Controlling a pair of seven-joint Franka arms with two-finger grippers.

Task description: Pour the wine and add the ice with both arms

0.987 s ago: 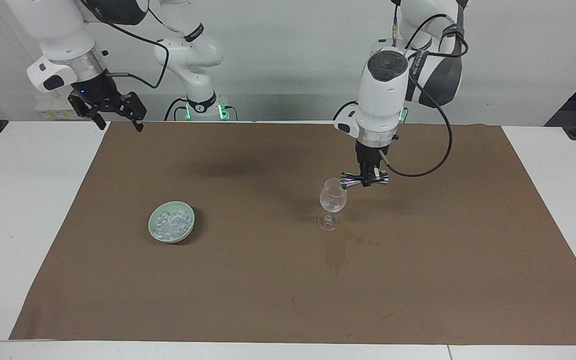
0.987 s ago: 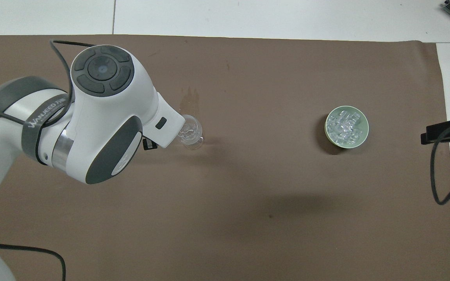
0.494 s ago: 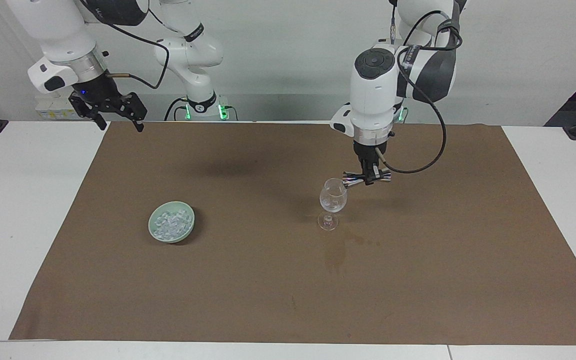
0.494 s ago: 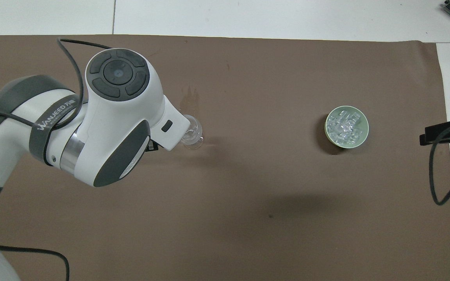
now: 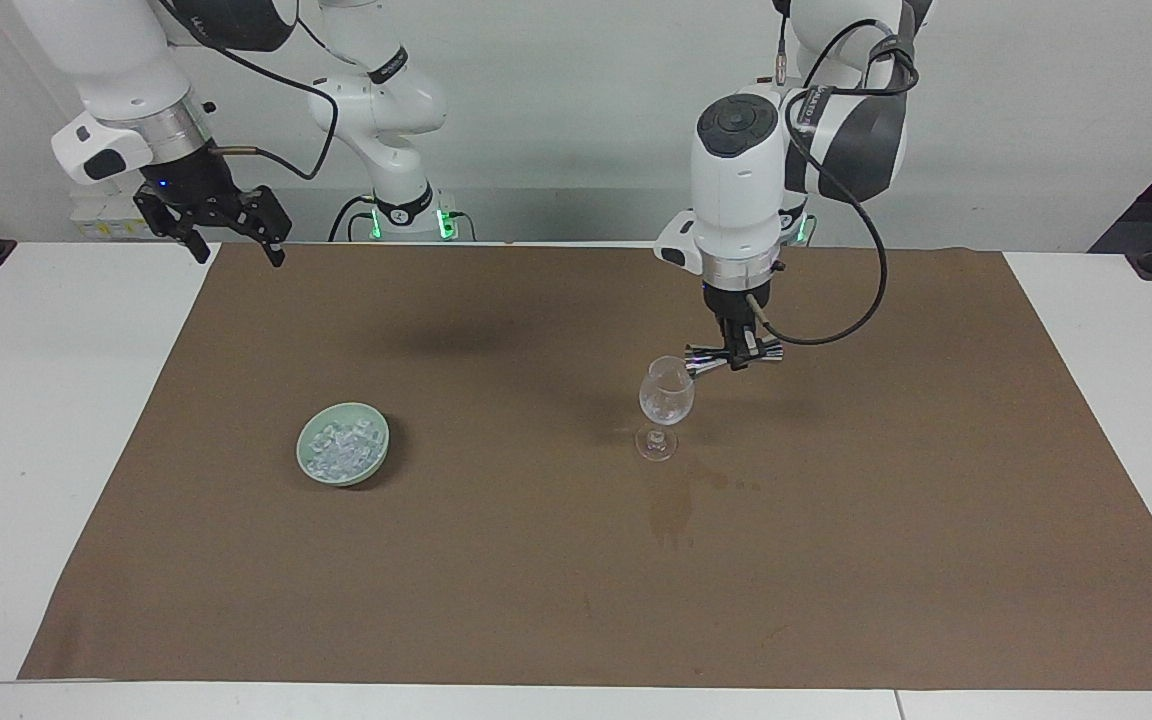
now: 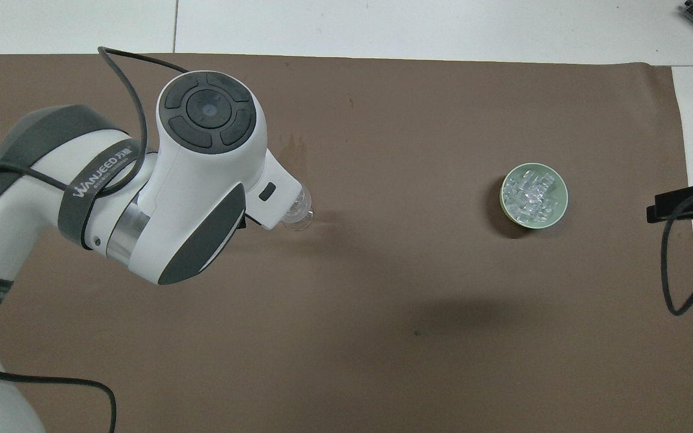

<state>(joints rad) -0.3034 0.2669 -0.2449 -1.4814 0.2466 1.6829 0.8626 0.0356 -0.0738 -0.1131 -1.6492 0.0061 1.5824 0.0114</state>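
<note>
The right arm is waiting, bent high over the table corner at its own end, and its gripper (image 5: 229,232) is hanging with the fingers spread apart. The ice (image 5: 341,448) is lying in a green bowl (image 5: 308,462) on the brown mat (image 5: 496,580). The left arm is pointing straight down, its gripper (image 5: 734,358) closed on a shiny metal tool (image 5: 701,364) whose tip is reaching over the glass (image 5: 664,400).

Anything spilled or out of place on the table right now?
Yes: a dark wet-looking stain marks the brown mat, just farther from the robots than the glass. The glass stands upright, and the ice sits in its green bowl. Nothing else stands out.
</note>
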